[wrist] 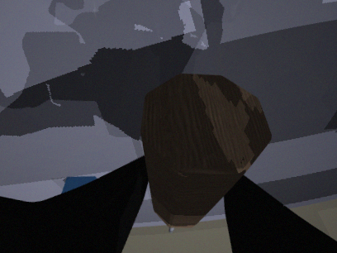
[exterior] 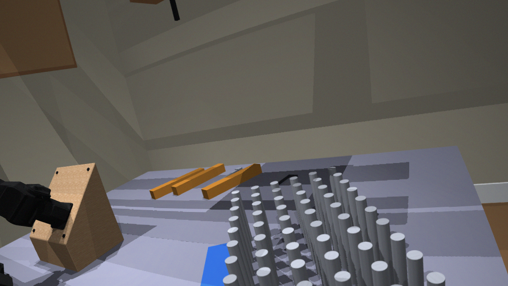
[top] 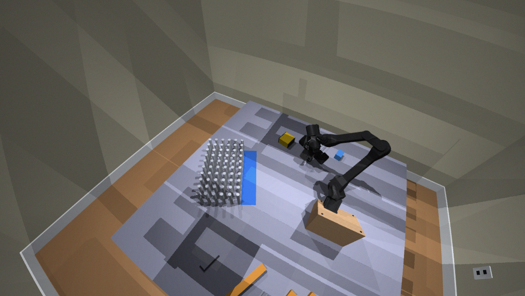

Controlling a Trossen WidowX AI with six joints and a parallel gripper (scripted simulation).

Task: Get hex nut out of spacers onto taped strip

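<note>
My gripper (top: 308, 156) (wrist: 187, 169) is at the back of the table, low over the mat between the yellow block and the blue cube. It is shut on a tool with a brown wooden handle (wrist: 204, 135); a thin metal tip (wrist: 171, 229) shows at the handle's end. The grey standing spacers (top: 222, 172) (exterior: 319, 230) form a dense field on the left. The blue taped strip (top: 249, 180) (exterior: 215, 264) lies along the side of the field that faces the arm. The nut is hidden among the spacers.
A black L-shaped hook (top: 209, 264) (exterior: 286, 177) lies near the front. Orange bars (top: 249, 279) (exterior: 230, 180) lie beside it. A yellow block (top: 286, 139) and a blue cube (top: 339, 154) flank the gripper. The arm's wooden base (top: 335, 224) (exterior: 78, 213) stands on the right.
</note>
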